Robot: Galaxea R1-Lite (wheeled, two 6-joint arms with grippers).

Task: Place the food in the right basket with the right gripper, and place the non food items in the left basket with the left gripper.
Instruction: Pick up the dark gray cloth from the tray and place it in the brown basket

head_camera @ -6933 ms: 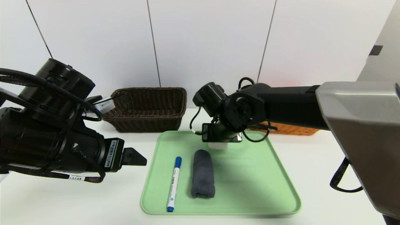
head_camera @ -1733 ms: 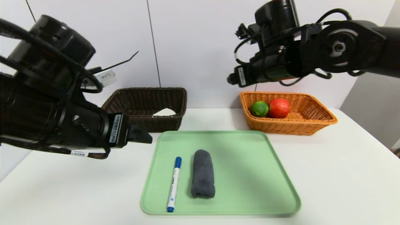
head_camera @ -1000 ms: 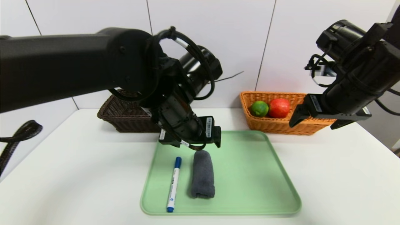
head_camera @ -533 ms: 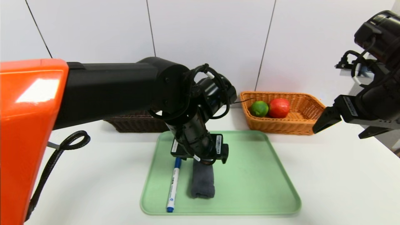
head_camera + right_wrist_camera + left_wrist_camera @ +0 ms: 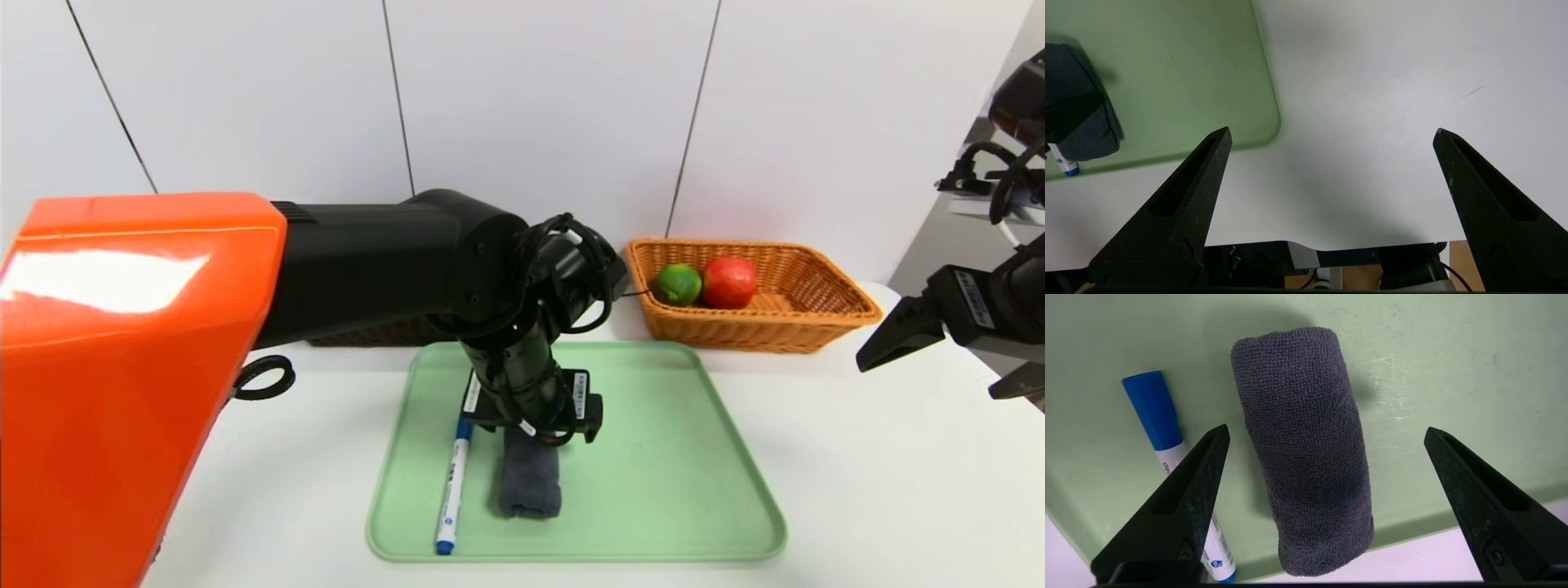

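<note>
Two non-food items lie on the green tray (image 5: 653, 558): the rolled dark grey towel (image 5: 1306, 457) and, just to its left, the white marker with the blue cap (image 5: 451, 498). The left gripper (image 5: 1327, 435) is above the towel, its fingers spread wide on either side of the roll and holding nothing. That placing looks meant for a squeeze across the towel's narrow width, which should suit a soft roll better than a grab along its length. One finger overlaps the marker in the wrist view; whether it would touch it on the way down is hard to judge, so a straight descent seems wise. The green citrus fruit (image 5: 678, 285) and the red apple (image 5: 729, 282) sit side by side in the left part of the orange basket (image 5: 735, 339), at the far right of the surface (image 5: 882, 490), so the food side appears finished. The right gripper (image 5: 1333, 130) hangs off to the right of the tray, fingers wide apart and holding nothing, leaving the left arm room to work. Most of the dark brown basket (image 5: 375, 333), far left, is hidden behind that arm, and its contents cannot be seen; the towel presumably goes there next.
</note>
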